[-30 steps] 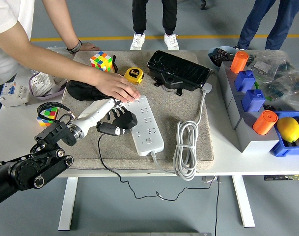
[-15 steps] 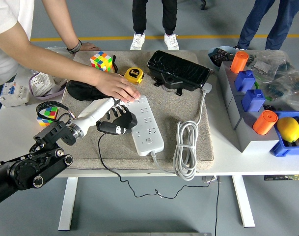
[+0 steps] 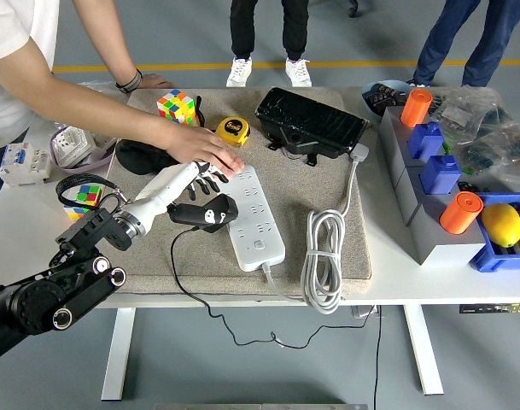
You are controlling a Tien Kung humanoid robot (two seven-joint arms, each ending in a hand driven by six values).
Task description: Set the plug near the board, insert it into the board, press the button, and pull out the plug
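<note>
The left hand (image 3: 194, 184) reaches in over the beige mat (image 3: 328, 231) on the bench (image 3: 388, 286). Its fingers are loosely spread above the black plug (image 3: 205, 213) and grip nothing; the plug sits in a socket on the left side of the white power strip (image 3: 255, 213), overhanging the edge, its black cord (image 3: 187, 282) trailing off the bench's near edge. A person's hand (image 3: 210, 152) presses flat on the far end of the strip, holding it down. The right hand is out of view.

The plug looks seated in a socket, so the insertion is probably done and the hand is letting go. The main risk is a poor hold: with the fingers above rather than around the plug, a closing move may nudge it sideways or tip it, and the prongs would then miss the socket holes. The hanging cord could also drag the plug loose. The robot's fingertips are very near the person's hand, so a forward reach might bump it and shift the strip.

Compared with a second ago, the left hand has let go: it was curled over the plug then, and has since lifted and moved toward the far side, leaving the plug uncovered in the strip. The person's hand, the Rubik's cube (image 3: 176, 106) and the yellow tape measure (image 3: 233, 130) have stayed put.
</note>
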